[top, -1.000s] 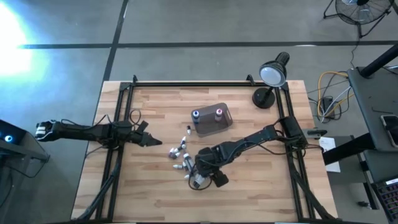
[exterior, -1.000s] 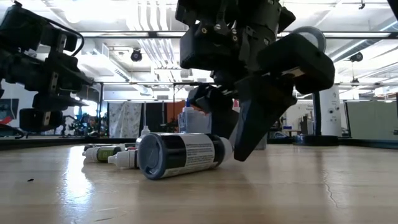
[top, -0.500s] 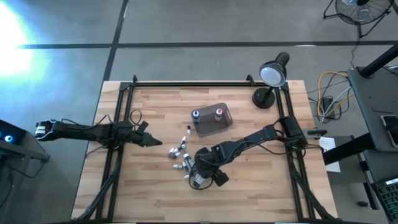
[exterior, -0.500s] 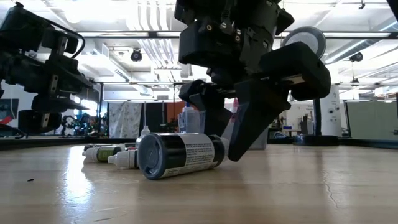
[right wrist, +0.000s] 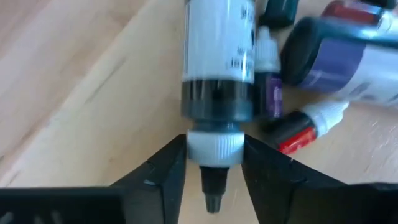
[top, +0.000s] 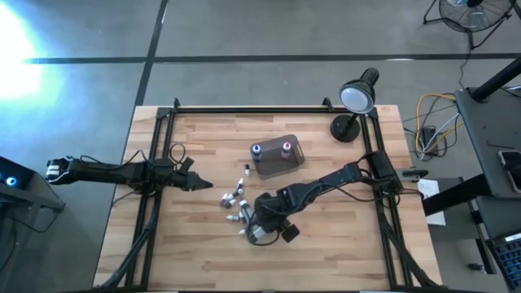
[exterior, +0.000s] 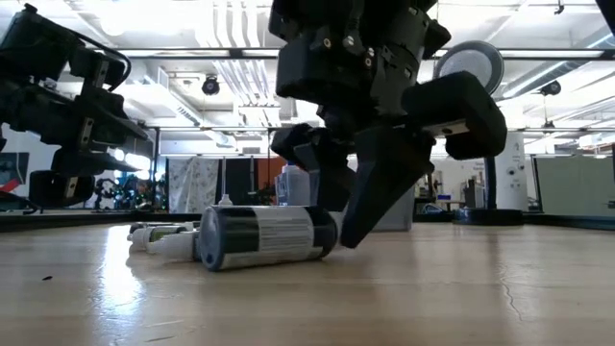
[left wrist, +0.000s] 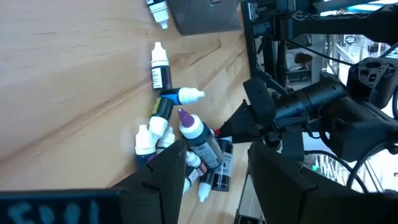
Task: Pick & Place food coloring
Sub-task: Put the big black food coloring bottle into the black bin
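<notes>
Seeing right gripper [right wrist: 213, 163] pinching white cap of food coloring bottle [right wrist: 217, 56] lying on desk [top: 342, 244], at near edge of bottle cluster [top: 236, 199]. Left gripper [top: 203, 185] hovering released, apart from cluster, over desk's left side

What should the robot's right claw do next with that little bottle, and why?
Probably lift it straight up. The right gripper has its fingers pressed on the white cap of a lying bottle, so the grip looks made. Other bottles lie close beside it, so a sideways drag could knock them. The left gripper waits, open, apart from the pile.
</notes>
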`<control>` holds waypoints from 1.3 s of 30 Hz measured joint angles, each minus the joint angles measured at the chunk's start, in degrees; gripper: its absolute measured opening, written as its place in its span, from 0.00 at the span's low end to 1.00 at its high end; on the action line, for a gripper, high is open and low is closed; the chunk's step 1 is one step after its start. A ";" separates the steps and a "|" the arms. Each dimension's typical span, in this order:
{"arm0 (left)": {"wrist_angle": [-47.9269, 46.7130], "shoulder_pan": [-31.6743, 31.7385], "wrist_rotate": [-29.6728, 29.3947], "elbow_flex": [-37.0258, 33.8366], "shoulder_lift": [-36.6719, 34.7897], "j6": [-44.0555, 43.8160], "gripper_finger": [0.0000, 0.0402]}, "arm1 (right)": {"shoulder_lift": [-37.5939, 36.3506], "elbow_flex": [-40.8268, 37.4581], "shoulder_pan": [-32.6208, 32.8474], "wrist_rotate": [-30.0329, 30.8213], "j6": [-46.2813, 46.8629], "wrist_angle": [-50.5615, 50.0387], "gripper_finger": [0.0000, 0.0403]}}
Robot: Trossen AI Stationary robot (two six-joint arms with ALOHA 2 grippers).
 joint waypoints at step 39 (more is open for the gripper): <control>-0.04 0.00 -1.43 0.00 0.04 1.09 0.38 | -2.86 -0.84 -1.10 -0.36 11.10 -12.60 0.26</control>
